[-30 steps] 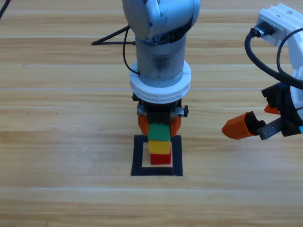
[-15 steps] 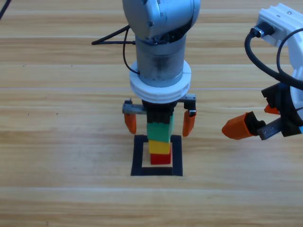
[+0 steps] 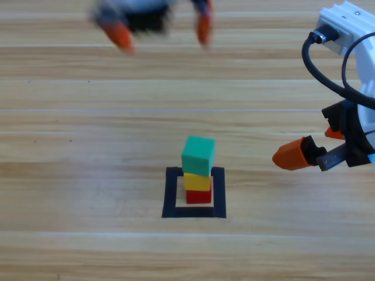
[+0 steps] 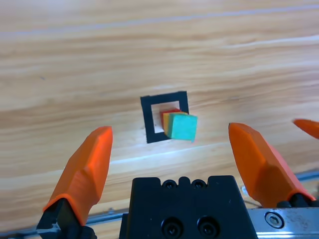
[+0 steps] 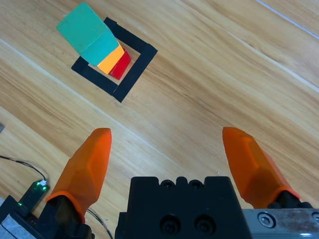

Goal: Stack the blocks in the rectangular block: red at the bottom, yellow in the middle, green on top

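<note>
Inside the black tape frame [image 3: 170, 193] stands a stack of three cubes: red [image 3: 199, 196] at the bottom, yellow [image 3: 197, 181] in the middle, teal-green [image 3: 198, 155] on top. Nothing touches the stack. My left gripper [image 3: 161, 26] is high at the picture's top edge, blurred, open and empty. Its wrist view looks down on the green cube [image 4: 181, 126] and the frame [image 4: 148, 125] from far off. My right gripper [image 3: 302, 153] waits at the right edge, open and empty; its view shows the stack's green cube [image 5: 89, 34] in the frame [image 5: 133, 72].
A black cable [image 3: 325, 70] loops down along the right arm at the right edge. Bare wooden table [image 3: 88, 146] surrounds the frame on all sides.
The left gripper opened off the green cube and then drew up and away to the top edge. The stack stays in the frame. The right arm has barely moved.
</note>
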